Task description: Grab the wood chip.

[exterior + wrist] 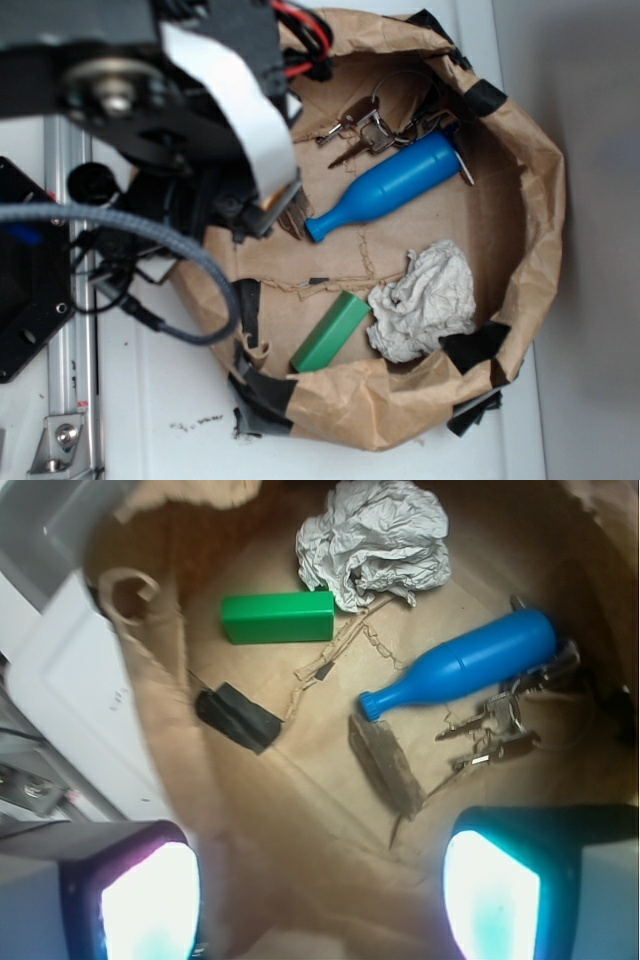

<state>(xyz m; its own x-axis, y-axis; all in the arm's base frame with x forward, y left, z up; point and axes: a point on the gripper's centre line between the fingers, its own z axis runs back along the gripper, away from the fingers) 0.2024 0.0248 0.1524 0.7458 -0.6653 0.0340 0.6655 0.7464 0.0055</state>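
The wood chip [385, 763] is a dark brown, rough sliver lying flat on the floor of the brown paper bag, just below the neck of the blue bottle [470, 665]. My gripper [320, 900] is open. Its two lit pads [150, 900] sit at the bottom of the wrist view, over the bag's near wall, and the chip lies ahead and slightly right of the gap. Nothing is held. In the exterior view the black arm [200, 110] hides the gripper, and only an end of the wood chip [295, 220] shows beside the bottle's tip.
The bag's crumpled rim [540, 200] rings everything. Inside lie a green block [278, 617], a crumpled paper wad [375, 540], a bunch of keys [495, 730] touching the bottle, and black tape [237, 717] on the wall.
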